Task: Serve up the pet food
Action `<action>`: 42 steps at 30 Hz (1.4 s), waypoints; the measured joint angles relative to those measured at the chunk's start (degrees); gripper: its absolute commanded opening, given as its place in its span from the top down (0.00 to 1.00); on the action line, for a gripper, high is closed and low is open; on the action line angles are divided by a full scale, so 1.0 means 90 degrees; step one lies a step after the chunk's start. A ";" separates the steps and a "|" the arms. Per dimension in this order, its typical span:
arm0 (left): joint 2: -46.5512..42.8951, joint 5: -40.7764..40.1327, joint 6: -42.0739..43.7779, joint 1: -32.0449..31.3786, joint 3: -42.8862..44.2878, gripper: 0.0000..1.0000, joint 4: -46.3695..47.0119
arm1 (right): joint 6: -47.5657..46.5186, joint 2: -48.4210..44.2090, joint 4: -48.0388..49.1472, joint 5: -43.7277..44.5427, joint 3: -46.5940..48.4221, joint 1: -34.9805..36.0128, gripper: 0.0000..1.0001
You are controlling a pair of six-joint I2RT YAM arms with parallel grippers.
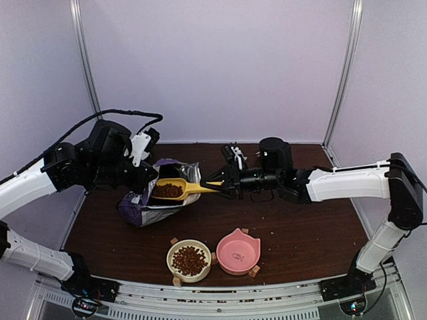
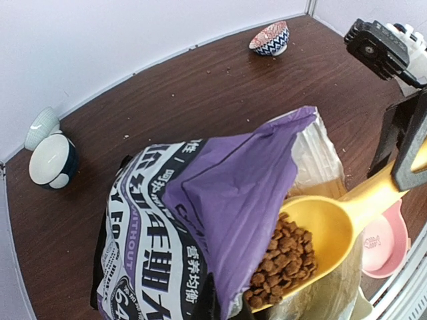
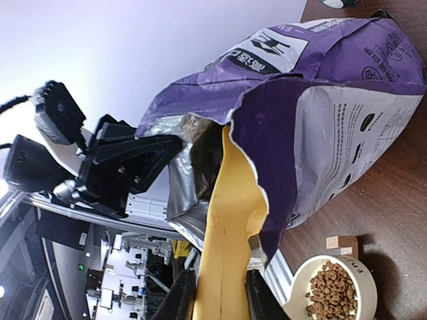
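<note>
Now the left tool (image 1: 152,179) is pinched tight on the rim of the purple puppy-food bag (image 1: 143,207), which lies on the dark wooden surface (image 1: 300,233) with its mouth held open towards the right arm. Meanwhile the right tool (image 1: 220,185) is clamped on the handle of the yellow scoop (image 1: 190,189). The scoop's cup sits in the bag's mouth, partly under the purple flap. Pet food (image 1: 168,191) fills that cup as a heap of brown kibble. More kibble lies in the cream bowl (image 1: 169,261) near the front edge, just beside the pink cat-eared bowl (image 1: 238,253).
</note>
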 measured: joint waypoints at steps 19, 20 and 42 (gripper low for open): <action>-0.0257 -0.0641 -0.0549 0.0002 -0.0032 1.00 0.0068 | 0.2004 -0.0714 0.2142 -0.0272 -0.1149 -0.0313 0.86; -0.0267 -0.0658 -0.0578 0.0012 -0.0032 1.00 0.0070 | 0.2093 -0.0729 0.2251 -0.0279 -0.1166 -0.0313 0.86; -0.0333 0.1666 0.0114 0.1690 -0.0056 1.00 0.0525 | 0.2149 -0.2895 0.1596 -0.0350 -0.2025 -0.0423 0.85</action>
